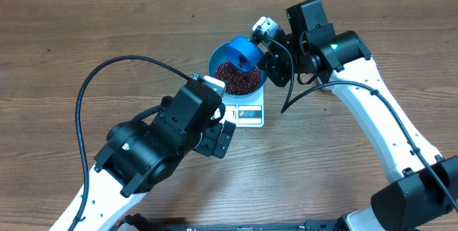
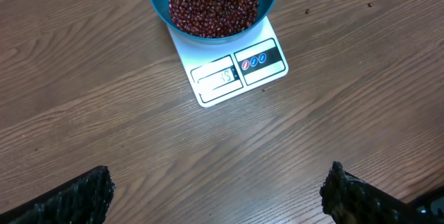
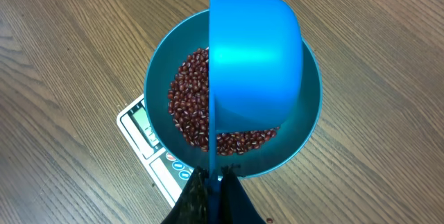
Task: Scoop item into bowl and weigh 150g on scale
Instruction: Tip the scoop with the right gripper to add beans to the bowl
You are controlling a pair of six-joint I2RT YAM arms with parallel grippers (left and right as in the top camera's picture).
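Shows a small white kitchen scale [image 2: 186, 54] lying flat on the wooden desk [image 2: 104, 113], with its display window [image 2: 216, 78] and buttons [image 2: 254, 61] along the edge that faces the left arm. Cannot read the digits, too faint.

Finds the deep blue bowl [image 2: 269, 2] standing upright on the scale's platform, covering most of it and holding a loose heap of dark red-brown beans [image 2: 211, 2] below the rim.

Catches the right pincer [image 3: 214, 186] clenched on the handle of a small blue scoop [image 3: 253, 57], gripping at the bowl's near edge in the right wrist view. Has the scoop turned on its side over the bowl, rounded back in view, rim standing edge-on above the beans. Cannot tell whether it holds any beans.

Places the left pincer [image 2: 218, 196] released, fingers [image 2: 76, 200] spread wide, hanging above bare desk near the scale's display edge and touching nothing.

Spots a few stray beans [image 2: 307, 10] loose on the desk beyond the scale.

Traces a black cable [image 1: 86, 95] looping over the desk beside the left arm.
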